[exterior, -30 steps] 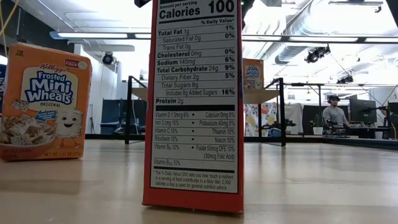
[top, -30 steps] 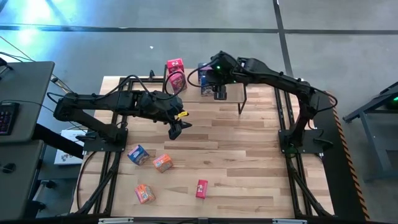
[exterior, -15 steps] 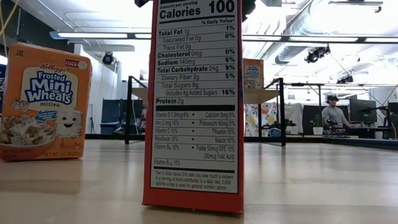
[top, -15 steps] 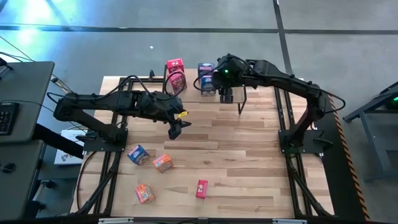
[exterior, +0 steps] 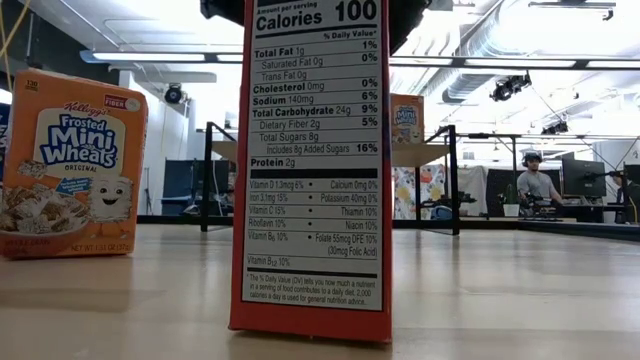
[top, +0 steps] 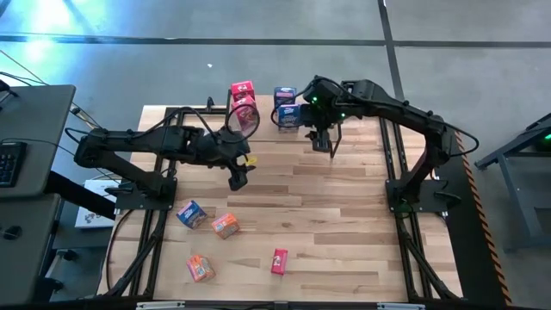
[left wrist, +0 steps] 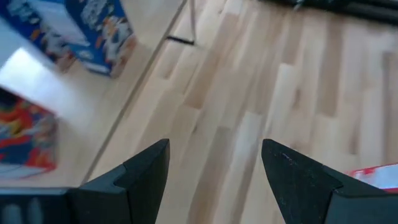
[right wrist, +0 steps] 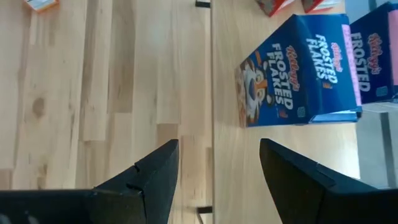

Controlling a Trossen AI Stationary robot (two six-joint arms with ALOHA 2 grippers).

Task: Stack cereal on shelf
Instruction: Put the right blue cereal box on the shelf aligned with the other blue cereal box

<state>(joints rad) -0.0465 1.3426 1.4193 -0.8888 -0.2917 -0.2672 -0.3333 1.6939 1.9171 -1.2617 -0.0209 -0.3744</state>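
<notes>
Right end effector hangs over the low light-wood shelf, fingers apart, holding nothing, near two upright blue cardboard cereal boxes on it. Left end effector, fingers spread and empty, hovers over the wooden surface.

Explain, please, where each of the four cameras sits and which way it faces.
High: overhead, facing down; both arms, table.
Low: at tabletop height, facing level; red box near, gripper parts at top edge.
Left wrist: faces table past open left gripper.
Right wrist: faces shelf past open right gripper.
High and right wrist share the blue Frosted Flakes box.
</notes>
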